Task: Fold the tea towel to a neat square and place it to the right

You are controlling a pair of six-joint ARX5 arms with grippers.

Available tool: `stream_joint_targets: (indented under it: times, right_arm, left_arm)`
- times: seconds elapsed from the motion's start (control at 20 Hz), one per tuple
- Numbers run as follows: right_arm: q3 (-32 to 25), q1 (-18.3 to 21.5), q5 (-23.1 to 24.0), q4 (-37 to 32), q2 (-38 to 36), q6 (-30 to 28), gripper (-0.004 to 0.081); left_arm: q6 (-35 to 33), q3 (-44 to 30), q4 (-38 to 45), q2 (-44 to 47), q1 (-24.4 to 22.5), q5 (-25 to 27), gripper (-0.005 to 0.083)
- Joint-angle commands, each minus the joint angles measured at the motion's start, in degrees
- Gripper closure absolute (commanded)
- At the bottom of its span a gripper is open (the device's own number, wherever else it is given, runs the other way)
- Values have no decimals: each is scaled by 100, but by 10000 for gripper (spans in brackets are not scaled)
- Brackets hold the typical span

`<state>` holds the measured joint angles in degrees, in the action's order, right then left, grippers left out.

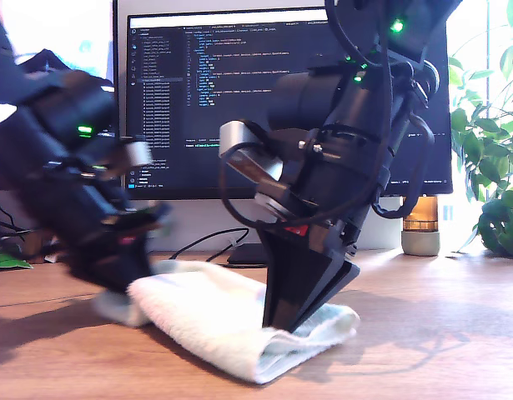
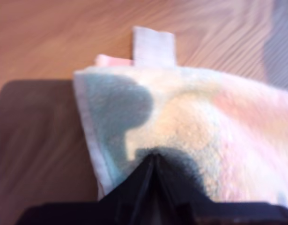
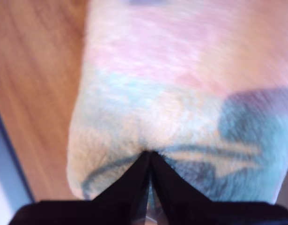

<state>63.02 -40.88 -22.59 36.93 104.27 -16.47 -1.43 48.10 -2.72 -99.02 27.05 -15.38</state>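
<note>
Fluffy white terry tea towel (image 1: 239,321) with pale pink and mint-green bands lies folded on the brown wooden desk (image 1: 440,333), low in the middle of the exterior view. Its rounded fold faces the camera.

My first gripper (image 2: 153,157): jaws together, with the tips down on the towel (image 2: 190,122) near one corner. I can't tell whether any cloth is nipped between them. A small white tag (image 2: 153,46) sticks out past the towel's far edge onto bare desk (image 2: 40,42). A sliver of pink layer shows just beside the tag.

My second gripper (image 3: 149,154): jaws clamped on the towel (image 3: 181,84) close to a rounded folded edge. The pile puckers into creases at the tips. Pink band is beyond the tips, mint band nearer, and desk (image 3: 36,93) runs alongside.

In the exterior view, one black arm (image 1: 323,208) comes down mid-frame with its black wedge tip planted on the towel's end toward the exterior view's right. Another black arm (image 1: 72,192), motion-blurred, sits over the towel's end toward the exterior view's left. The wrist views don't settle which arm is which.

Behind them is a dark monitor (image 1: 264,100) showing code. A small glowing amber lamp (image 1: 420,223) and a green leafy plant (image 1: 494,167) stand at the exterior view's right.
</note>
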Motion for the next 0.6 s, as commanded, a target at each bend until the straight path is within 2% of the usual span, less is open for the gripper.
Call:
stream_joint_targets:
  times: [0.0,0.25,0.55]
  right_arm:
    - [-310,-186,48,273,271,109,781]
    - [-310,-472,-39,256,269,887,781]
    - [-310,-1049,-92,-319,269,1808,781]
  left_arm:
    - [-214,-184,-216,-682,79,57,793]
    - [-422,442,-260,-1246,254,-273,793]
    - [-566,940,-313,-1532,544,-369,793]
